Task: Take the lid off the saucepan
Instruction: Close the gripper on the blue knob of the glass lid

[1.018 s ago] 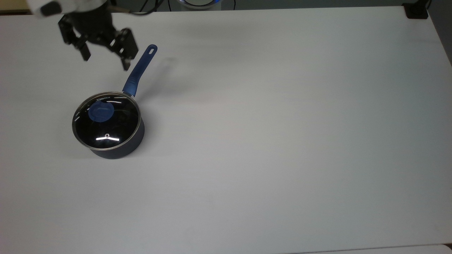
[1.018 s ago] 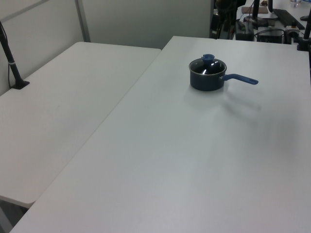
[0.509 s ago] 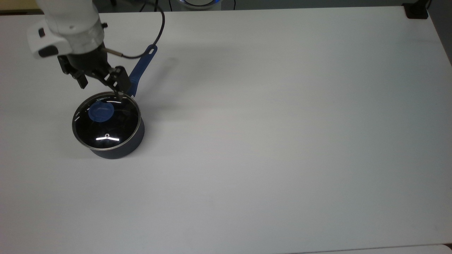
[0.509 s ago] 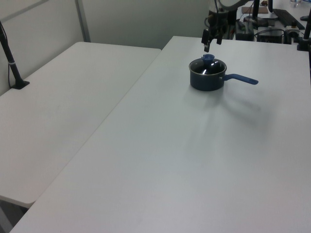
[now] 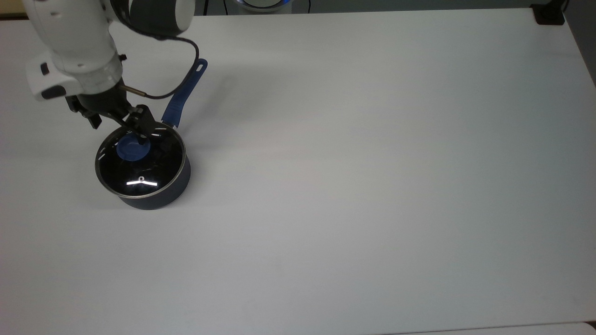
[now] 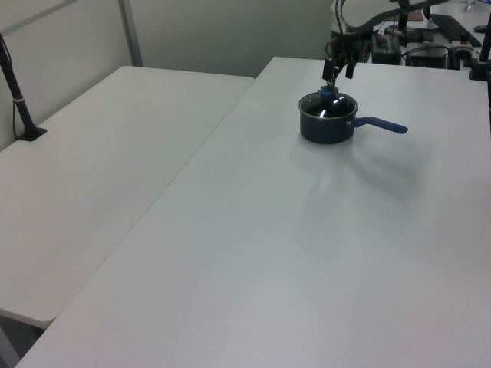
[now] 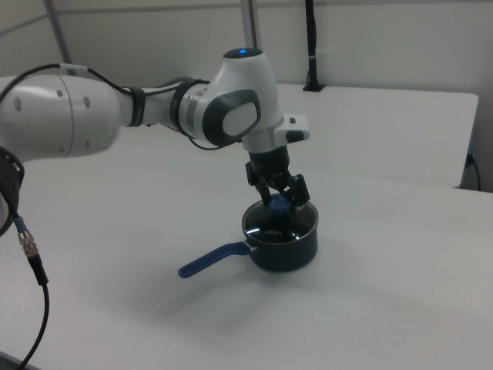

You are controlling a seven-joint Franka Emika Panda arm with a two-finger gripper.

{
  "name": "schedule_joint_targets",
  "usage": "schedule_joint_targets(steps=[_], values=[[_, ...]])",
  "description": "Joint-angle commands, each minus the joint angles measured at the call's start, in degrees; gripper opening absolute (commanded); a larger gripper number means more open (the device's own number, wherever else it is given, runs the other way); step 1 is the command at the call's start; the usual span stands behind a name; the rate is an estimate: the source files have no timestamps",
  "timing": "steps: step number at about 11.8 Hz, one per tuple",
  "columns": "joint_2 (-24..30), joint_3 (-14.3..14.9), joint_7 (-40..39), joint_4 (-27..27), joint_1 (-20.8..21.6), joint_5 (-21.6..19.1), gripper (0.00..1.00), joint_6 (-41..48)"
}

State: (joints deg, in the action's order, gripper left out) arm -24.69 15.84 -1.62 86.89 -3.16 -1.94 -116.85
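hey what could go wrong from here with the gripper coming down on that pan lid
The open gripper straddles the blue knob, seemingly off-centre in the top view; closing could pinch its edge and slip. The lid still sits on the saucepan, so a skewed pull might drag or tip the light pan.

The claw [image 5: 120, 131] is hanging spread over the lid [image 5: 139, 160], its fingers flanking the blue knob [image 5: 133, 147]. Below it, the saucepan [image 5: 148, 186] is sitting on the white tabletop [image 5: 372, 163], its handle [image 5: 185, 93] pointing away beside the claw.
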Motion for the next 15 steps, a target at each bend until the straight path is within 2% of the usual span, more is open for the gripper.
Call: schedule_joint_targets(steps=[1,4,10,11,13,15], values=[[-2.5,0.6,-2.3,-1.4,0.6,-1.2,1.00,-1.7],[-2.4,0.7,-2.6,-3.1,0.6,-4.4,1.00,-1.1],[-2.9,0.4,-4.6,-3.1,1.0,-4.8,1.00,-1.5],[-3.4,0.4,-4.7,-3.2,1.0,-4.8,0.96,-1.5],[-3.5,0.3,-6.2,-3.2,1.0,-4.7,0.62,-1.5],[-3.5,0.2,-6.3,-3.2,1.1,-4.7,0.35,-1.5]])
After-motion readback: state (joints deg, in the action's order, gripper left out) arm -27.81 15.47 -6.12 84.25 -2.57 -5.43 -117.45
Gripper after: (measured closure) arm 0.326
